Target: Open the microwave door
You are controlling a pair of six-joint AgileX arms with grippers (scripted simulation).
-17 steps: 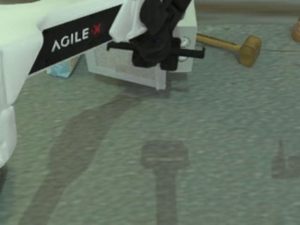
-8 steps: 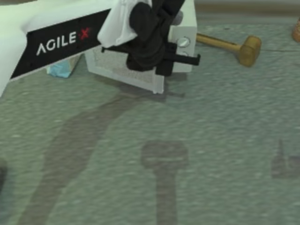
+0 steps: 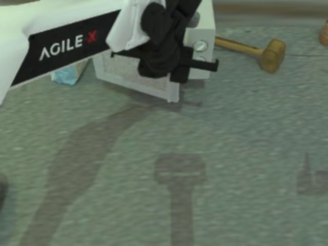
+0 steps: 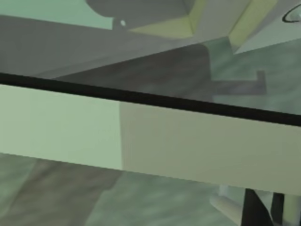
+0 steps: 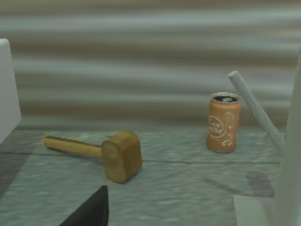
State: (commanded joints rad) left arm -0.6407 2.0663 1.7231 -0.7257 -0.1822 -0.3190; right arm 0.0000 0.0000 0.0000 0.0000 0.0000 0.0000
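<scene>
Reaching across from the top view's left, the left arm (image 3: 72, 43) carries its black left gripper (image 3: 174, 64) directly over the front of the microwave (image 3: 202, 31), which stands at the far edge of the tabletop (image 3: 230, 154) near the middle. The microwave door (image 3: 128, 74), a white panel with a grey speckled mesh window, stands slightly ajar, its free corner swung out toward the near side just below the fingers while its other end stays close to the body. The gripper body hides most of the door's free edge, and whether the fingers are apart, together or clamped on the door cannot be told from any view. One round grey knob (image 3: 200, 46) shows on the front panel just to the right of the fingers. The left wrist view is filled by a long pale edge of the door (image 4: 150, 141) with a thin dark line along it, seen very close. A pale blue-and-white package (image 3: 66, 76) lies well to the left of the fingers, beside the microwave and partly under the arm. A wooden mallet (image 3: 256, 51) lies on the tabletop to the right of the fingers, apart from the microwave. In the right wrist view the mallet (image 5: 103, 153) and an upright orange can (image 5: 224, 122) appear, well apart from each other. The right gripper is not seen in the top view.
</scene>
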